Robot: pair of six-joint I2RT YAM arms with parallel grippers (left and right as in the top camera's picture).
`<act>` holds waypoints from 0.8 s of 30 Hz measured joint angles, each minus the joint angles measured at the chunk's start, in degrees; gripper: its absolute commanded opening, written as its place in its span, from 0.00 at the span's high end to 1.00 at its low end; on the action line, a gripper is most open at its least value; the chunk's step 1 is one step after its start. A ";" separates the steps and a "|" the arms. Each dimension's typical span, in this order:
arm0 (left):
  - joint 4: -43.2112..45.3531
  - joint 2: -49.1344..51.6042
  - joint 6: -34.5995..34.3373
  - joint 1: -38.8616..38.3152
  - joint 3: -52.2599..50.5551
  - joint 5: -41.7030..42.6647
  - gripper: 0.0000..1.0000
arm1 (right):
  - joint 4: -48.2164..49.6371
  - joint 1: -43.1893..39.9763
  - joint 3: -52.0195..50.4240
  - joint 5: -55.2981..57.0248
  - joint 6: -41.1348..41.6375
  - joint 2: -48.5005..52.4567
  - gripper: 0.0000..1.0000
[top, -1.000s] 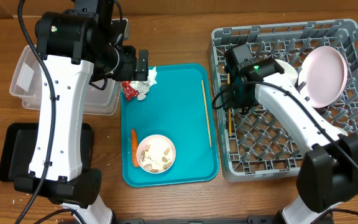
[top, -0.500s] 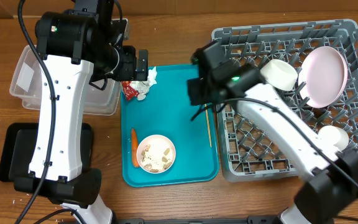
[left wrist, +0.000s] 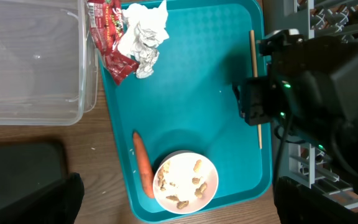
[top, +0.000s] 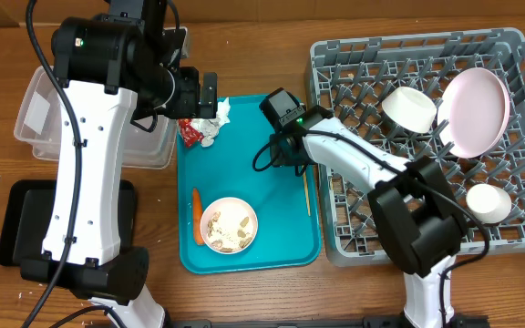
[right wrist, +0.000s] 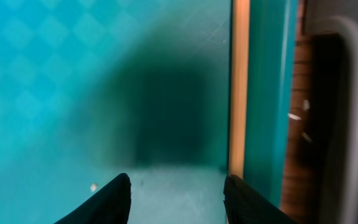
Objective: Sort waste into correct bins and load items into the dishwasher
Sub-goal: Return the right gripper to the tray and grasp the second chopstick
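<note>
Two arms work over the teal tray (top: pixel 262 137), and every place below is given from that tray. The left gripper (top: pixel 209 95) hangs above the tray's far left corner. In the left wrist view its dark fingers (left wrist: pixel 74 202) show at the bottom corners, wide apart and holding nothing. The right gripper (right wrist: pixel 176 190) sits low over the tray's right half. Its fingertips (right wrist: pixel 120 199) are spread, with only bare teal floor between them.

The grey dish rack (top: pixel 509 38) stands just beside the tray's right edge. The clear tub (top: pixel 35 118) lies left of the tray's far end, partly under the left arm. The black bin (top: pixel 12 223) lies left of the tray's near end, apart from it, with wood table between.

In the rack, the pinkish plate (top: pixel 474 111) leans upright at the far side, away from the tray. A white bowl (top: pixel 410 107) rests between that plate and the tray. A small cup (top: pixel 488 202) sits toward the rack's near right, also away from the tray.

On the tray's near left part sits another white bowl (top: pixel 252 217) holding beige scraps (left wrist: pixel 179 202). The red wrapper (top: pixel 190 133) and crumpled paper (top: pixel 217 114) lie touching at the tray's far left corner. The carrot (top: pixel 196 217) lies just left of the scrap bowl. One chopstick (top: pixel 305 196) lies along the tray's right edge, just beside the right gripper's right finger.
</note>
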 measured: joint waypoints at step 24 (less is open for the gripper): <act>0.00 0.00 0.02 0.00 0.00 0.00 0.00 | -4.26 -0.04 1.84 0.24 -2.03 -1.07 0.45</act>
